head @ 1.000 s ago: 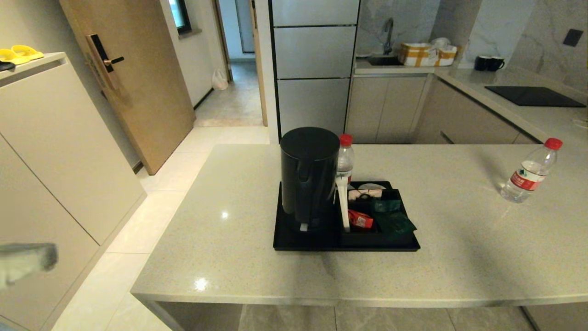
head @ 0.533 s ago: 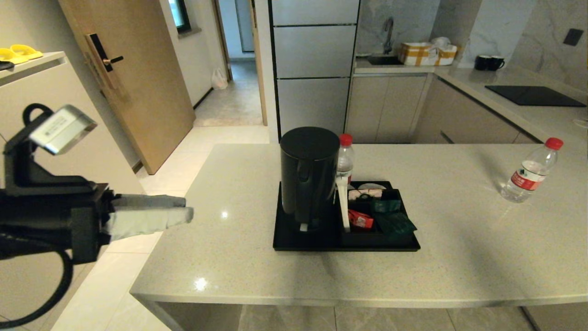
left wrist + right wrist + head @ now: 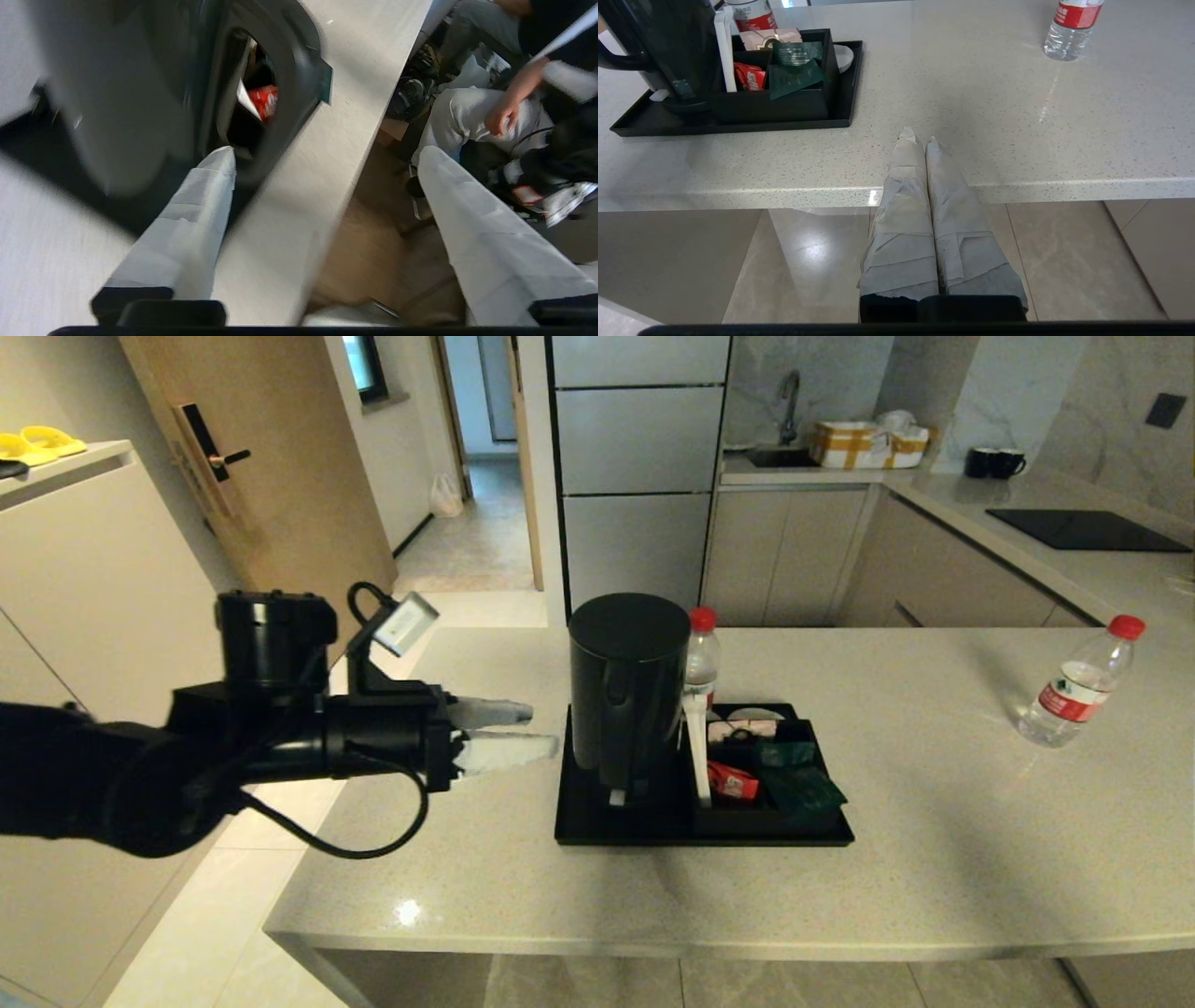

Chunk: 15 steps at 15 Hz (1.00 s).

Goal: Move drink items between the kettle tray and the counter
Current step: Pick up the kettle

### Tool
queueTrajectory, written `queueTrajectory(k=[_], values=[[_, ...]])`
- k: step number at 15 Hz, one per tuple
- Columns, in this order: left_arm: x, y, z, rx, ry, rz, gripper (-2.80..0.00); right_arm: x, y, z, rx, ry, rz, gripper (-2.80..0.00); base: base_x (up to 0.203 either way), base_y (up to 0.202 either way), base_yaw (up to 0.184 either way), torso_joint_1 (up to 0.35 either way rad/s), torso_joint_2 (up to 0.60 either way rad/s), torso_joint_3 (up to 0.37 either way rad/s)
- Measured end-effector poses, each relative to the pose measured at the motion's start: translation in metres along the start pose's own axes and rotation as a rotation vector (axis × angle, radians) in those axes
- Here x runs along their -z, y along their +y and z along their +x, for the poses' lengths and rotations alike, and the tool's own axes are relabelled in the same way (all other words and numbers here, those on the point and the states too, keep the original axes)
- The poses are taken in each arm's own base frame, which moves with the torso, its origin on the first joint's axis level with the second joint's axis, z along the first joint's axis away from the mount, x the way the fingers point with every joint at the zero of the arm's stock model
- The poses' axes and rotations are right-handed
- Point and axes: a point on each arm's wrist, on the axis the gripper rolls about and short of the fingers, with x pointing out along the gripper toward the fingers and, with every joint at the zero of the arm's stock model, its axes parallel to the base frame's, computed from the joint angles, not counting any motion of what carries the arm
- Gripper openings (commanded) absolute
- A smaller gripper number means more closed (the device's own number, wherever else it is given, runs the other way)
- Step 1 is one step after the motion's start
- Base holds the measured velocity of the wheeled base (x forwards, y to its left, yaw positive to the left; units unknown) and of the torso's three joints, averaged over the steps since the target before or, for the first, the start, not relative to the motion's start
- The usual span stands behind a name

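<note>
The tall black kettle [image 3: 628, 691] stands on the black kettle tray [image 3: 597, 826], which rests on the beige counter [image 3: 934, 859]. One red-capped water bottle [image 3: 702, 658] is on the tray behind the kettle; another bottle [image 3: 1078, 686] stands on the counter at far right. A dark green packet [image 3: 803, 791] leans out of the sachet box [image 3: 738, 817]. My left gripper [image 3: 537, 728] hovers open just left of the kettle, holding nothing; its fingers [image 3: 205, 196] point at the kettle's handle [image 3: 289, 70]. My right gripper [image 3: 920, 137] is shut and empty, low at the counter's front edge.
Behind the counter is an L-shaped worktop with a black cooktop [image 3: 1088, 532] and a sink. A tall grey cabinet [image 3: 635, 476] stands at the back and a beige cabinet [image 3: 112, 616] at left. A seated person [image 3: 514, 107] shows beyond the counter edge in the left wrist view.
My left arm has swung in from the far left and come down over the counter, ending close beside the kettle. Kettle, bottles and packet have not moved.
</note>
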Motion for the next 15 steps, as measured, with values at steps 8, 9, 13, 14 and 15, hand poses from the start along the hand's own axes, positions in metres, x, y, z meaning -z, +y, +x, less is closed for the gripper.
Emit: queueTrajectory(k=[8, 9, 13, 14, 15], values=[[0.029, 0.046, 0.062, 0.151, -0.053, 0.101, 0.00, 0.000, 0.000, 0.000, 0.000, 0.000, 0.000, -2.80, 0.000, 0.000, 0.000, 0.000, 0.00, 0.000], [0.031, 0.050, 0.065, 0.150, -0.055, 0.104, 0.00, 0.000, 0.000, 0.000, 0.000, 0.000, 0.000, -2.80, 0.000, 0.000, 0.000, 0.000, 0.00, 0.000], [0.033, 0.060, 0.073, 0.157, -0.057, 0.106, 0.00, 0.000, 0.000, 0.000, 0.000, 0.000, 0.000, -2.80, 0.000, 0.000, 0.000, 0.000, 0.00, 0.000], [0.033, 0.062, 0.074, 0.162, -0.058, 0.107, 0.00, 0.000, 0.000, 0.000, 0.000, 0.000, 0.000, -2.80, 0.000, 0.000, 0.000, 0.000, 0.00, 0.000], [0.030, 0.063, 0.076, 0.174, -0.064, 0.117, 0.00, 0.000, 0.000, 0.000, 0.000, 0.000, 0.000, -2.80, 0.000, 0.000, 0.000, 0.000, 0.00, 0.000]])
